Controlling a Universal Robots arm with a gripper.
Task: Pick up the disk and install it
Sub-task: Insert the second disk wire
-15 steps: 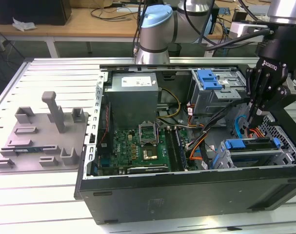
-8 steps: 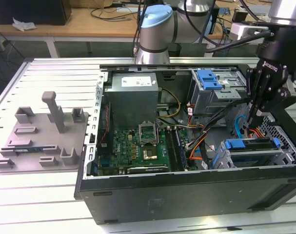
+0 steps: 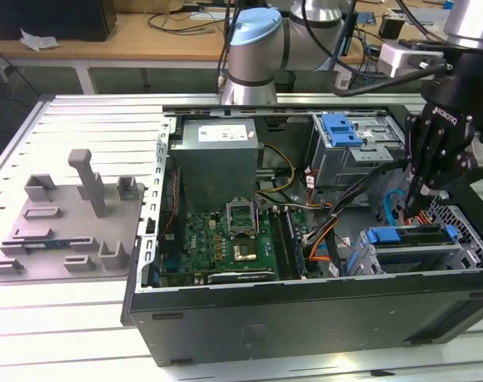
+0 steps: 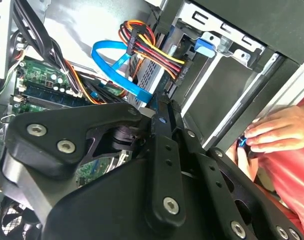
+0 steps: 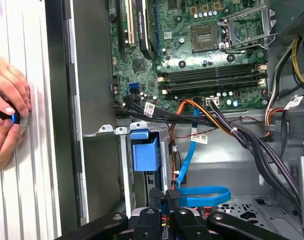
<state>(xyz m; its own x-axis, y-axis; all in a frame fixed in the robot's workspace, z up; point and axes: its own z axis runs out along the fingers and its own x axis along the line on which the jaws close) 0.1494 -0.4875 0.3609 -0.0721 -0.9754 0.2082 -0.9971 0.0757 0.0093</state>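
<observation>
I am a robot arm reaching down into an open computer case (image 3: 305, 318) that lies on its side on a slatted metal table (image 3: 82, 127). In the exterior view my claw (image 3: 422, 205) hangs at the exterior view's right, just above the lower drive cage (image 3: 456, 239), because that is where a drive slides in. My claw is nearly closed. I cannot pick out the disk with certainty. No silver face or printed label shows, but a dark flat slab (image 3: 422, 234) sits in the cage directly under my claw, beside a blue latch piece (image 3: 382, 235), and I judge that may be the disk seen edge-on. A blue data cable (image 5: 207, 195) and bundled power wires (image 4: 152, 50) lie near the cage, within reach of its connectors. The grey holder (image 3: 74, 223) stands on the table, well apart, at the exterior view's left. A person's hands (image 5: 6, 115) rest on the table just outside the case wall, pinching a small blue-and-black object.
</observation>
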